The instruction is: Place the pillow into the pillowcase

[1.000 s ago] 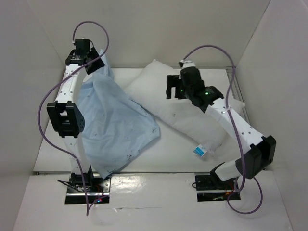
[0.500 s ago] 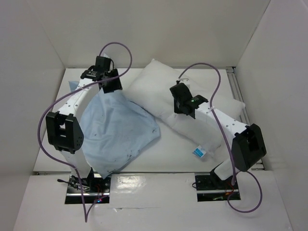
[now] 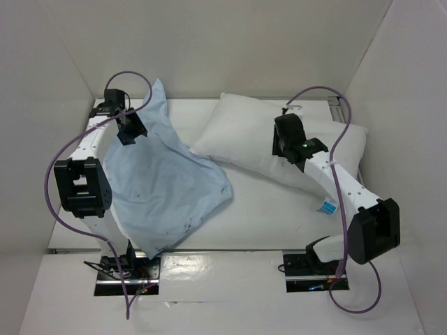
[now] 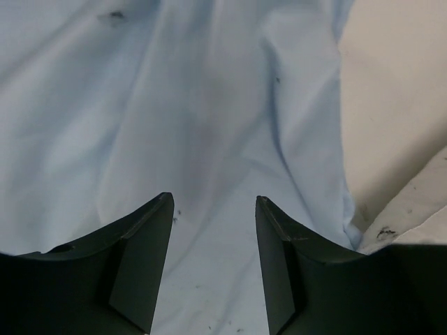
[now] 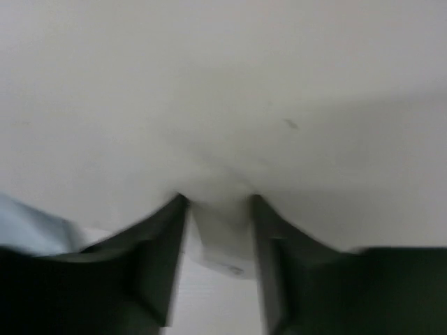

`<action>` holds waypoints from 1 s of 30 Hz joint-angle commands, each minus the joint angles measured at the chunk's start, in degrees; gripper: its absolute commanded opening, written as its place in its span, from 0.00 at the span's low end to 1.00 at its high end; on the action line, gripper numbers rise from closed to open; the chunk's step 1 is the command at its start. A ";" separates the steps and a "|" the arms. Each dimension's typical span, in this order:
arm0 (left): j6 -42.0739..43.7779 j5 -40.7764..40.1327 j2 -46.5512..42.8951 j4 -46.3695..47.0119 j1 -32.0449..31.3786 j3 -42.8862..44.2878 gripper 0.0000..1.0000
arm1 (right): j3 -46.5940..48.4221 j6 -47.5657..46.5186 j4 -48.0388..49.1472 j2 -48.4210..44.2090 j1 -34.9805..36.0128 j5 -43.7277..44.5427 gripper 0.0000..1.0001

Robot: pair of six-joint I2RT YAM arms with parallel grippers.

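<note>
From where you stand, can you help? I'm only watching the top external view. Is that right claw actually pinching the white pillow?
Observer: No. The right wrist camera shows the right gripper with its fingers apart over the pillow.
Operator: And the left claw, has it got the blue cloth?
Observer: The left wrist camera shows the pillowcase running between the left gripper fingers, which stand apart.
Operator: Anything on that cloth?
Observer: Up close, it carries small dark specks.

White table (image 3: pixel 265 220), plain white walls (image 3: pixel 244 42) (three sides), even light
</note>
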 commanded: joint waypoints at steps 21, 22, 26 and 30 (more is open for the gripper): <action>-4.78 1.96 15.93 3.11 6.52 -5.01 0.35 | 19.84 -8.47 5.25 34.30 20.54 -18.74 0.91; -4.78 1.96 15.94 3.11 6.52 -4.22 0.20 | 20.54 -8.47 5.24 35.27 20.54 -19.52 0.88; -4.78 2.49 17.08 2.50 7.66 -1.24 0.00 | 21.25 -8.47 5.77 38.18 19.40 -23.03 0.58; -4.78 -0.23 16.47 1.08 9.41 3.42 0.00 | 22.65 -7.94 6.38 36.52 19.40 -22.09 0.00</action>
